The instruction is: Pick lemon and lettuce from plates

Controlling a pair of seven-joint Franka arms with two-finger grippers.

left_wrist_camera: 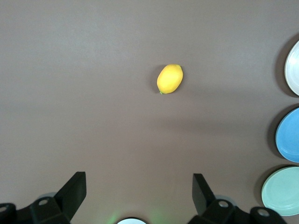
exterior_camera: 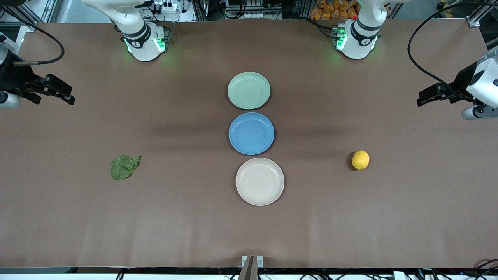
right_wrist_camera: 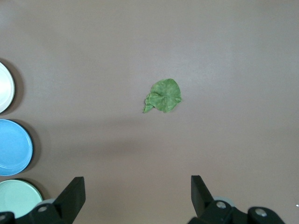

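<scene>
Neither the lemon nor the lettuce is lying on a plate: both are sitting on the bare table, well apart from the mint plate, the blue plate and the cream plate, which are all standing empty in a row down the middle. The lemon is resting toward the left arm's end of the table, about level with the gap between the blue and cream plates, its long axis running roughly toward the robots. The left gripper is hanging wide open and empty over that same end, so that arm looks the nearer one for it. The lettuce is lying flat toward the right arm's end, where the right gripper is hovering, likewise spread wide and holding nothing. In each wrist view the target is showing between the spread fingers, so each arm is probably facing a forward reach and a descent.
</scene>
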